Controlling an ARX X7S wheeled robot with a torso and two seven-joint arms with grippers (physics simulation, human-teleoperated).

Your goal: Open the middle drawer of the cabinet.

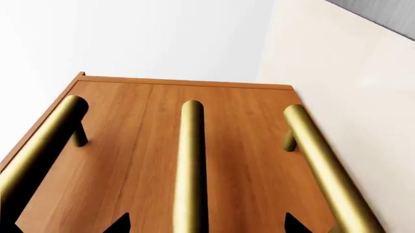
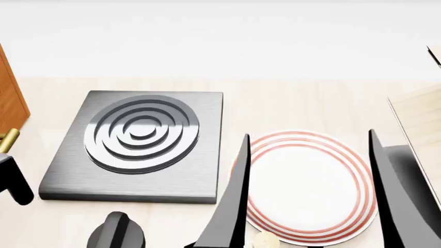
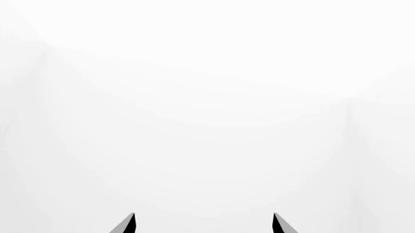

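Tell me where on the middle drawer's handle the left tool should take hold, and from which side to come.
Grip the middle drawer's brass bar handle on its free span between the two posts, coming straight at the cabinet front. The left tool already has a fingertip on each side of that bar, which stands clear of the wood, so the fingers can likely close across it.

Cabinet (image 2: pixel 10 98) mostly out of frame

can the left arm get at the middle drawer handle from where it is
Probably yes: the left tool is open, its tips either side of the middle handle, and nothing shows between them.
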